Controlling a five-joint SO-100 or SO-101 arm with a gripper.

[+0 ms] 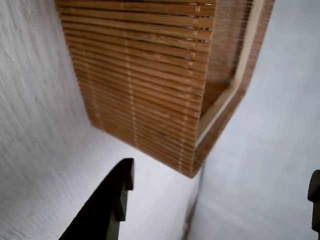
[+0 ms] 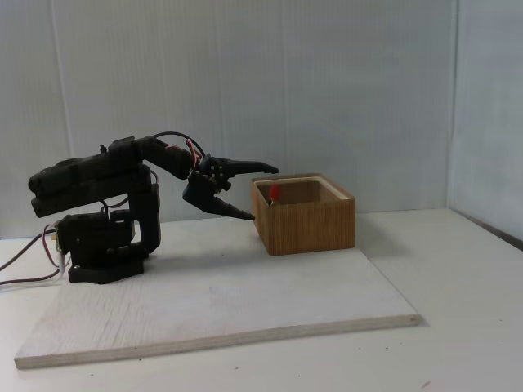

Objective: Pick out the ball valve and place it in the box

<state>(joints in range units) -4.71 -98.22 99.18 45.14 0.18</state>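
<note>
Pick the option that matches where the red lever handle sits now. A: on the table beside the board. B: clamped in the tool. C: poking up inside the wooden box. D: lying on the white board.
C: in the fixed view the red lever handle shows inside the box, while the tool stands open and empty.

- No text, label, brand, number or sign can be read in either view.
- The box (image 2: 304, 215) shows bare grained wood with no marking on its walls.
- The arm's black housings carry no lettering that can be made out in the fixed view.
- The white board (image 2: 221, 302) under the arm is plain.
</note>
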